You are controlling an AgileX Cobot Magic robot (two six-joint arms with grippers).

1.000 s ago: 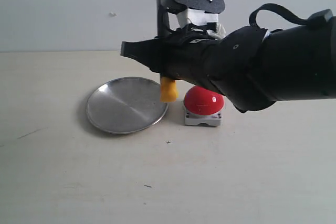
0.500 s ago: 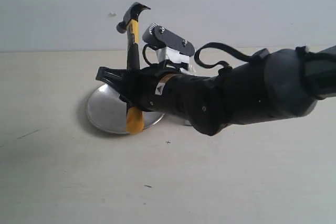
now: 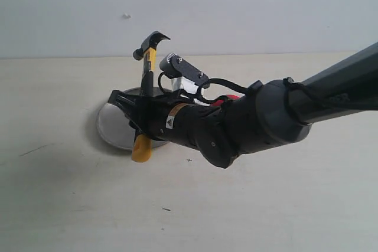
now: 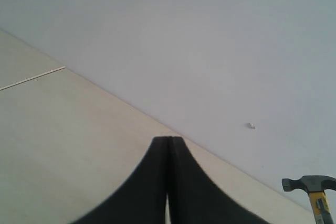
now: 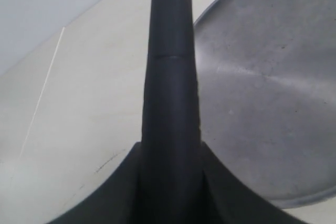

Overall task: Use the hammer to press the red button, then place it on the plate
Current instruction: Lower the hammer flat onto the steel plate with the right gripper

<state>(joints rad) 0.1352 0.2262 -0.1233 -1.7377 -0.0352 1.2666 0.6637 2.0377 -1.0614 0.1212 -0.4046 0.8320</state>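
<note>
While the right hand (image 3: 133, 110) clamps the claw hammer (image 3: 148, 63) by its handle, head up, at the edge of the plate (image 3: 111, 127), the left hand (image 4: 168, 142) is pressed closed, empty.

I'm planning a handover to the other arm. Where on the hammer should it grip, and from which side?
I'd take the hammer on the bare black handle between its head and the right pincer, coming in from the left of the exterior view. It stands nearly upright, head up, and the right arm fills the other side.
</note>
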